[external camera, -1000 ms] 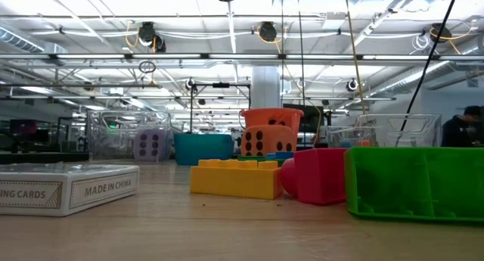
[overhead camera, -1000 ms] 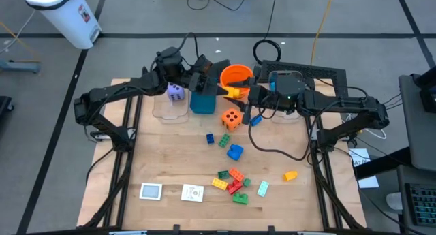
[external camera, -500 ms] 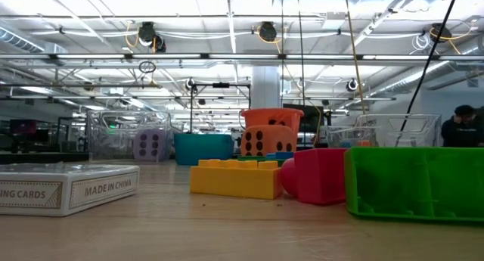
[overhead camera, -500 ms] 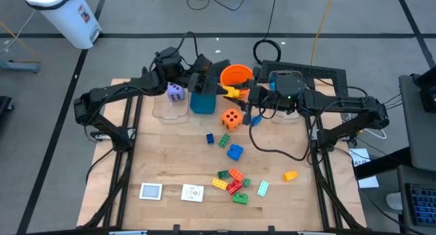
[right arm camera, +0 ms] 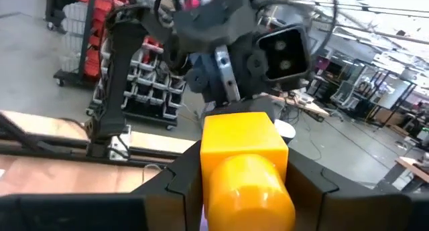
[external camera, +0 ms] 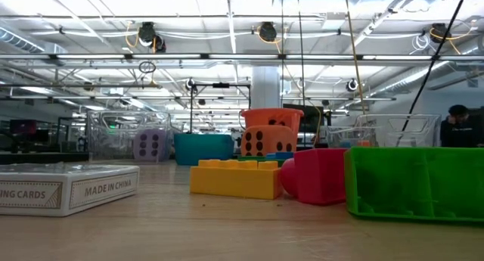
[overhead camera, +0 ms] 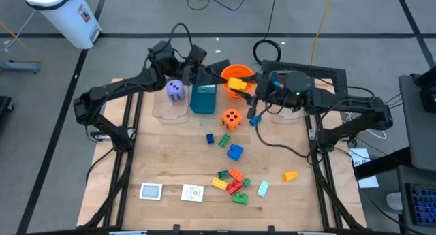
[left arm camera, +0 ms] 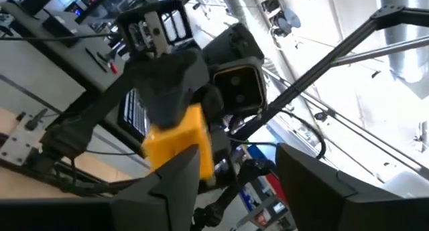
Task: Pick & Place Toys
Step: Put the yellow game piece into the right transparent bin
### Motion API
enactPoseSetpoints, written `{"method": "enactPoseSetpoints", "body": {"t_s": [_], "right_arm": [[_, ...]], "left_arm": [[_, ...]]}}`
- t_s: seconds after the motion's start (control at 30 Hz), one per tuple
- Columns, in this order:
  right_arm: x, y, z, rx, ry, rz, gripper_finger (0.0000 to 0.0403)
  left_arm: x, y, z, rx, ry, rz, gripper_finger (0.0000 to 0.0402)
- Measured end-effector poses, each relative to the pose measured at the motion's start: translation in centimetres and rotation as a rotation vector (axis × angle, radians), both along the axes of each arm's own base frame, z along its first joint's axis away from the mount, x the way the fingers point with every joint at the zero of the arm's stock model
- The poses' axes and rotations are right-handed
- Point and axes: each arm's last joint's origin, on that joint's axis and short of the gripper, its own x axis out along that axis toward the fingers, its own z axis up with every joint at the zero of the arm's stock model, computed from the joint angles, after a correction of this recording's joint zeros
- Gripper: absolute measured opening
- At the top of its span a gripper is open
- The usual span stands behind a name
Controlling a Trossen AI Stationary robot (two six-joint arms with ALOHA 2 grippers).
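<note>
- High view: table (overhead camera: 163, 167) carries scattered bricks (overhead camera: 233, 180) and two cards (overhead camera: 172, 191).
- Right gripper (overhead camera: 244, 87) clamps a yellow brick (overhead camera: 236, 84) over the orange bucket (overhead camera: 231, 73).
- Left gripper (overhead camera: 195, 70), fingers parted and empty, faces that brick.
- Purple die (overhead camera: 175, 90) sits in a clear bin (overhead camera: 168, 109); orange die (overhead camera: 231, 118) on the table.

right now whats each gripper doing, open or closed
Left gripper: open, empty, beside the brick.
Right gripper: shut on the yellow brick, over the orange bucket.
</note>
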Motion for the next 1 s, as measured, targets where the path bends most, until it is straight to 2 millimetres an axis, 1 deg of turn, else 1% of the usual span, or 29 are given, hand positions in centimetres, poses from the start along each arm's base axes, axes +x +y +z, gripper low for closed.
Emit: {"method": "enactPoseSetpoints", "body": {"t_s": [0.1,0.23,0.43,0.57,0.67,0.73,0.87,1.0], "right_arm": [[-1.3,-0.9,0.4,0.066,-0.013,-0.088,0.0135],[-3.3,-2.5,0.2,0.187,0.023,-0.205,0.0137],[-5.5,-4.7,0.3,0.324,0.125,-0.344,0.0138],[-6.2,-6.7,0.7,0.384,0.220,-0.429,0.0138],[-6.2,-8.7,1.0,0.473,0.297,-0.433,0.0138],[-6.1,-10.1,0.6,0.541,0.368,-0.435,0.0138],[-5.8,-13.1,-0.8,0.634,0.558,-0.470,0.0138],[-5.5,-15.7,-3.1,0.694,0.766,-0.514,0.0139]], "left_arm": [[-0.3,0.6,0.1,0.013,-0.013,0.006,0.0209],[-0.9,1.6,0.3,0.026,-0.026,0.021,0.0209],[-1.5,2.5,0.4,0.040,-0.031,0.028,0.0209],[-1.7,2.8,0.4,0.063,-0.035,0.021,0.0209],[-1.7,2.7,0.4,0.083,-0.041,0.009,0.0209],[-1.7,2.7,0.4,0.103,-0.054,-0.001,0.0209],[-1.9,2.5,0.7,0.138,-0.079,-0.031,0.0209],[-2.0,2.4,1.0,0.166,-0.110,-0.049,0.0209]]}}
